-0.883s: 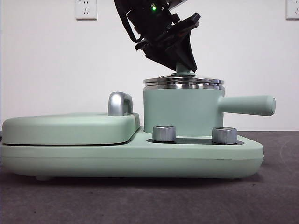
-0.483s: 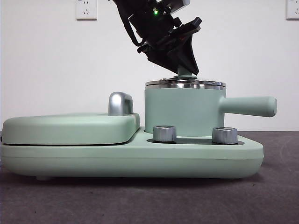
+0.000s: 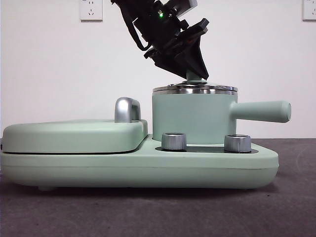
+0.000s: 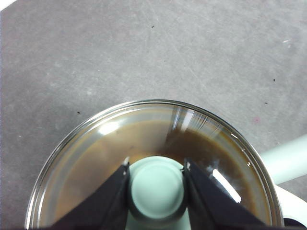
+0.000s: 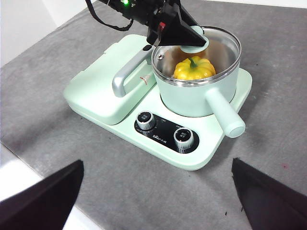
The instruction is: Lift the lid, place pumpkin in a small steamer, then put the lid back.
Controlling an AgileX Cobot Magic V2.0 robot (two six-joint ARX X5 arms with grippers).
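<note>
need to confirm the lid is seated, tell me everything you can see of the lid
The lid is small and round, with a clear glass top inside a shiny chrome rim and a mint-green knob at its centre. It sits level on the small steamer, its rim resting on the pot's rim. The left gripper has its jaws closed around the knob. Through the glass, the pumpkin shows inside.

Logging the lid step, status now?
Left gripper jaws shut on mint-green knob of glass, chrome-rimmed lid, seated on mint-green long-handled steamer pot. Glossy yellow ribbed pumpkin inside. Right gripper open, clear of the pot. Nothing blocking.
</note>
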